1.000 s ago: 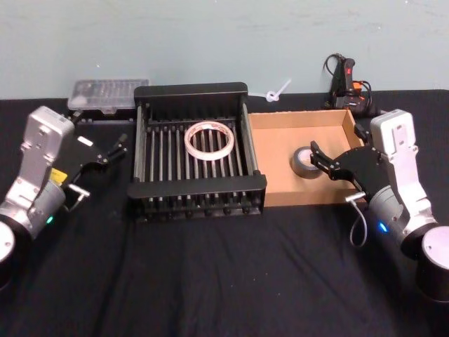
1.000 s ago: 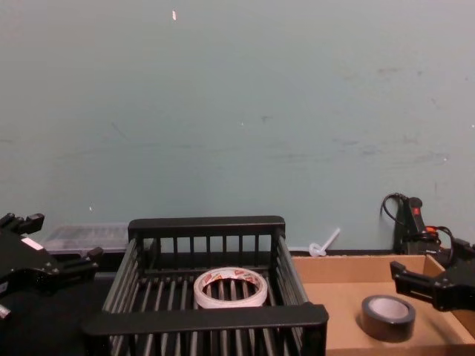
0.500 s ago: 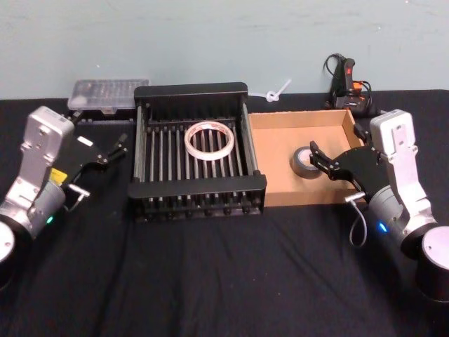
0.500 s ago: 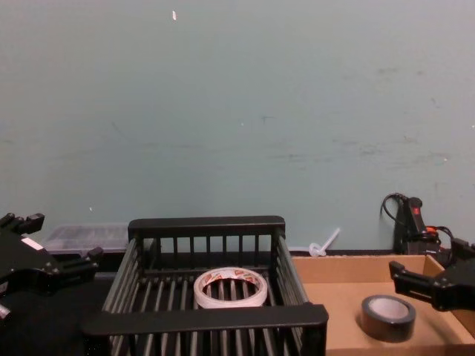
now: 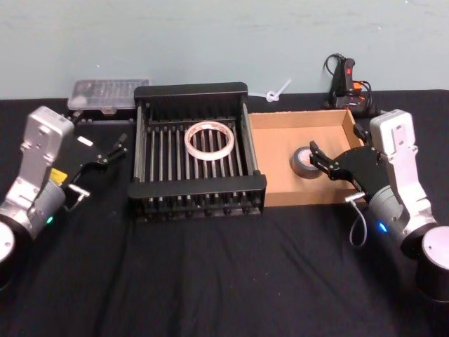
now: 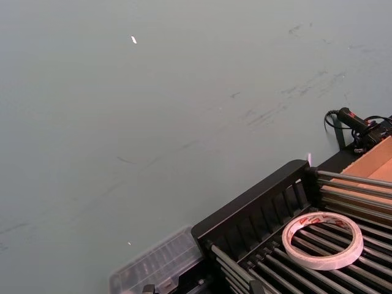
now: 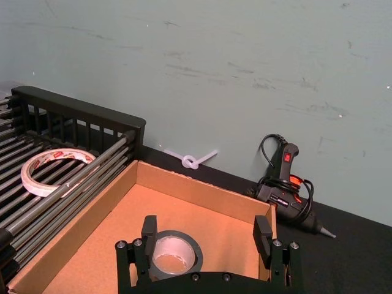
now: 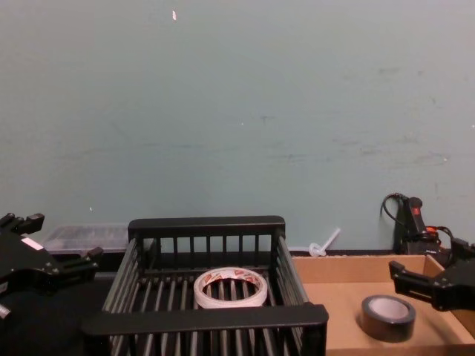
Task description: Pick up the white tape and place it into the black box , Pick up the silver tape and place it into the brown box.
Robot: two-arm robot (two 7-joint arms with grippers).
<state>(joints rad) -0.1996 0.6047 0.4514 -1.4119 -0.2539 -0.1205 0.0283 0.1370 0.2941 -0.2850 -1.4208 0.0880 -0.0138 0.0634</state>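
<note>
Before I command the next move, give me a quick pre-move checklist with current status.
1. White tape lies in the black box: ok.
2. Silver tape lies in the brown box: ok.
3. Right gripper open, free of the silver tape: ok.
4. Left gripper open, empty, left of the black box: ok.
5. Right fingers above the brown box's walls for a pull-back: cannot tell.

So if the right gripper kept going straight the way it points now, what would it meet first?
Most likely the silver tape. The right gripper is open, its fingers either side of the roll lying flat in the brown box. It seems to sit slightly above the roll, so it might skim over towards the brown box's back edge; height is unclear.
</note>
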